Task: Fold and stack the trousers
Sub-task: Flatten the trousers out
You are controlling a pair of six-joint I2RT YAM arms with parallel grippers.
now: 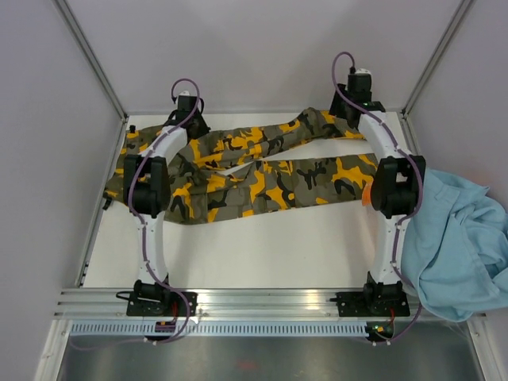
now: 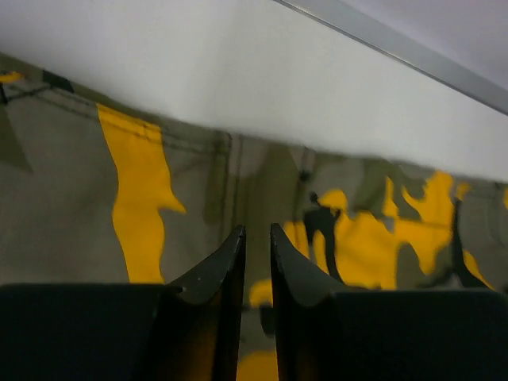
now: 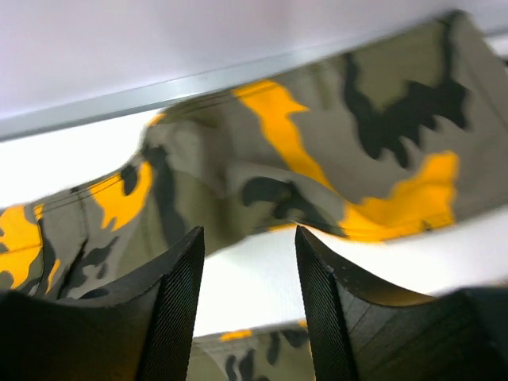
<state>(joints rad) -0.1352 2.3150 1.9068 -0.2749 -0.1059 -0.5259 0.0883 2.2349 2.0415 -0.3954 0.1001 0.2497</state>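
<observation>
The trousers are showing as matt woven cloth. At four o'clock the light-blue garment is lying as soft cloth. The table is looking smooth and matt; the rail at six o'clock is gleaming as grooved metal. The right gripper is showing fingers of ribbed black plastic.

White table, pale walls, metal rail

From above and behind the arm bases, we look down on the whole tabletop. Our wrist cameras peer past the left pincer and right pincer, close over the trousers, facing the far wall. All three views share that cloth.
</observation>
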